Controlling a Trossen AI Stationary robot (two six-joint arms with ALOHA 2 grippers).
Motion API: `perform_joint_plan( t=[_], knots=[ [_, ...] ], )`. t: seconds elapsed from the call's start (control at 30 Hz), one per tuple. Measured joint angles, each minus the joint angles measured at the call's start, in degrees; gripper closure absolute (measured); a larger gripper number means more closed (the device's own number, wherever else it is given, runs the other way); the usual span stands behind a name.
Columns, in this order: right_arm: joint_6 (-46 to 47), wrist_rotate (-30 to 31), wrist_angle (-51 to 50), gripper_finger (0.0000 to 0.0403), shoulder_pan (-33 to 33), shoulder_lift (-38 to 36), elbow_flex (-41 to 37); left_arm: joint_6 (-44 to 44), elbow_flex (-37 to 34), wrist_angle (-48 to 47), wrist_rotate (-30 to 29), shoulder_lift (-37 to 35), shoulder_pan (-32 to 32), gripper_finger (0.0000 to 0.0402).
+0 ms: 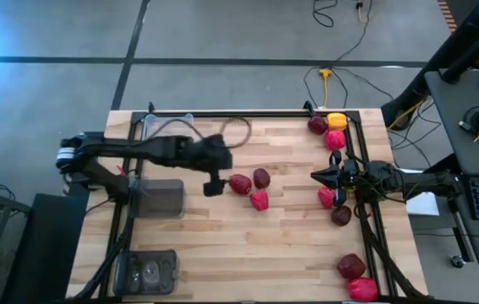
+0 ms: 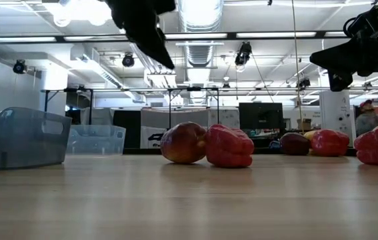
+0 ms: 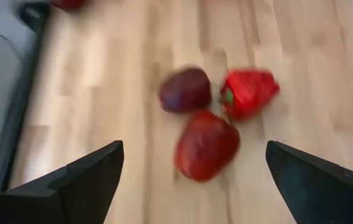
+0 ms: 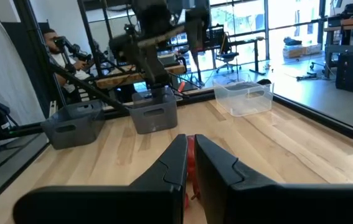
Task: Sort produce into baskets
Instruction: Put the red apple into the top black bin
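Three pieces of produce lie together on the table's middle: a red fruit (image 1: 240, 184), a dark maroon fruit (image 1: 261, 177) and a bright red pepper (image 1: 259, 200). They also show in the left wrist view, the red one (image 3: 206, 144), the maroon one (image 3: 185, 89) and the bright red one (image 3: 248, 92). My left gripper (image 1: 214, 182) hangs open and empty above the table, just left of them, with its fingers (image 3: 89, 177) spread wide. My right gripper (image 1: 319, 176) is shut and empty at the table's right, raised off the wood (image 4: 188, 155). More peppers lie along the right edge.
A clear basket (image 1: 167, 127) stands at the far left. A dark grey basket (image 1: 161, 198) stands at the left middle and another (image 1: 146, 272) at the near left. Red and yellow peppers (image 1: 334, 135) and a maroon fruit lie at the far right, and others (image 1: 351, 266) at the near right.
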Motion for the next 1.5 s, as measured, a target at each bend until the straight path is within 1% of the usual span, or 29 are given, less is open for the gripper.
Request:
perform_joint_plan(
  t=[0.07,0.2,0.23,0.27,0.33,0.37,0.4,0.43,0.57,0.77,0.9,0.97,1.1,1.23,1.37,1.5],
  knots=[
    [0.0,0.0,0.0,0.0380,0.0,0.0,0.0,1.4,1.7,-2.4,1.7,2.5,0.0,0.0034],
    [0.0,0.0,0.0,0.0380,0.0,0.0,0.0,3.2,2.7,-2.9,3.0,4.6,0.0,0.0038],
    [0.0,0.0,0.0,0.0380,0.0,0.0,0.0,4.0,2.7,-2.9,4.8,4.9,0.0,0.0038],
    [0.0,0.0,0.0,0.0380,0.0,0.0,0.0,5.6,2.7,-3.0,8.4,5.0,0.0,0.0038],
    [0.0,0.0,0.0,0.0380,0.0,0.0,0.0,8.1,2.2,-2.6,17.5,4.7,-0.3,0.0038],
    [0.0,0.0,0.0,0.0380,0.0,0.0,0.0,8.5,2.0,-2.2,20.9,4.4,-0.7,0.0038],
    [0.0,0.0,0.0,0.0380,0.0,0.0,0.0,8.7,1.8,-2.1,22.8,4.1,-1.2,0.0038],
    [0.0,0.0,0.0,0.0380,0.0,0.0,0.0,9.4,1.6,-2.1,23.3,3.8,-1.7,0.0038],
    [0.0,0.0,0.0,0.0380,0.0,0.0,0.0,12.7,0.8,-1.9,21.9,3.4,-2.6,0.0038],
    [0.0,0.0,0.0,0.0380,0.0,0.0,0.0,15.6,-0.7,0.6,20.2,5.4,-2.2,0.0038],
    [0.0,0.0,0.0,0.0380,0.0,0.0,0.0,17.1,-1.4,5.9,11.9,7.3,-2.1,0.0038],
    [0.0,0.0,0.0,0.0380,0.0,0.0,0.0,18.3,-1.4,7.5,9.8,9.3,-1.7,0.0038],
    [0.0,0.0,0.0,0.0380,0.0,0.0,0.0,18.6,-0.7,6.9,9.3,13.6,-0.2,0.0038],
    [0.0,0.0,0.0,0.0380,0.0,0.0,0.0,22.7,-0.2,8.9,5.8,16.5,1.1,0.0038],
    [0.0,0.0,0.0,0.0380,0.0,0.0,0.0,23.7,1.6,6.3,6.0,19.3,2.4,0.0038],
    [0.0,0.0,0.0,0.0380,0.0,0.0,0.0,23.7,1.9,6.6,6.2,22.4,3.1,0.0038]
  ],
)
